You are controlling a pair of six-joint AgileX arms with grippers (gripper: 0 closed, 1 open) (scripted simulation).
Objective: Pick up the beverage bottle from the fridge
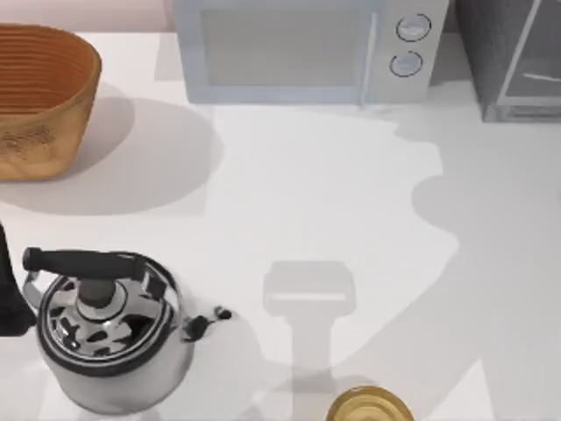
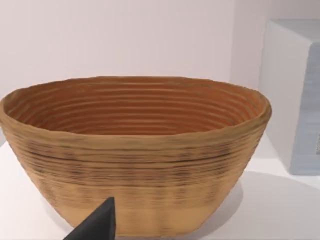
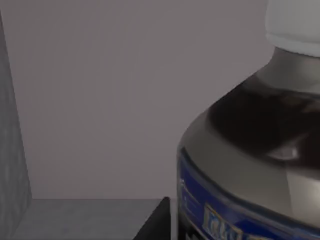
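Right pincer (image 3: 155, 225): inside fridge (image 1: 513, 53), state cannot tell
Beverage bottle (image 3: 250, 165): frame's right, close
Advice: centre on body, then close

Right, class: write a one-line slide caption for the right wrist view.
Close-up of the beverage bottle, white cap up, standing inside the grey-walled fridge.

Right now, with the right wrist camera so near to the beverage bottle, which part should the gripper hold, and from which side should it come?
Probably the wide dark body of the beverage bottle, just above the blue label band, not the narrow neck under the white cap. The bottle stands upright on the fridge floor, so a level approach through the open front looks best.
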